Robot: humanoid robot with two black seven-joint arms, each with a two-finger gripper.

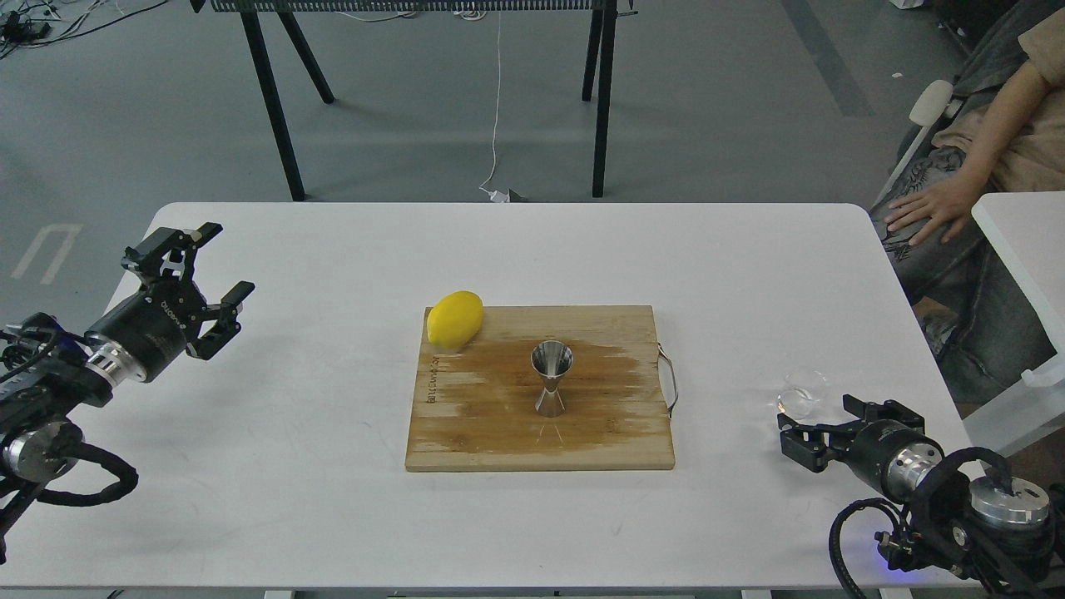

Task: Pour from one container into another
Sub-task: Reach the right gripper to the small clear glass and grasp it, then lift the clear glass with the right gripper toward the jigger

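The small clear glass tumbler (803,393) stands on the white table (333,466) to the right of the wooden cutting board (499,441). On the middle of the board the shiny steel jigger (552,378) stands upright. My right gripper (819,426) hovers just in front of the tumbler, open and holding nothing, with the glass close beyond its fingertips. Far off at the table's left edge my left gripper (221,261) is open and holds nothing.
A yellow lemon (455,319) rests on the board's far left corner. A metal handle (670,381) sticks out of the board's right side. A seated person's hand (919,212) lies beyond the table's right far corner, next to a second white table (1019,241).
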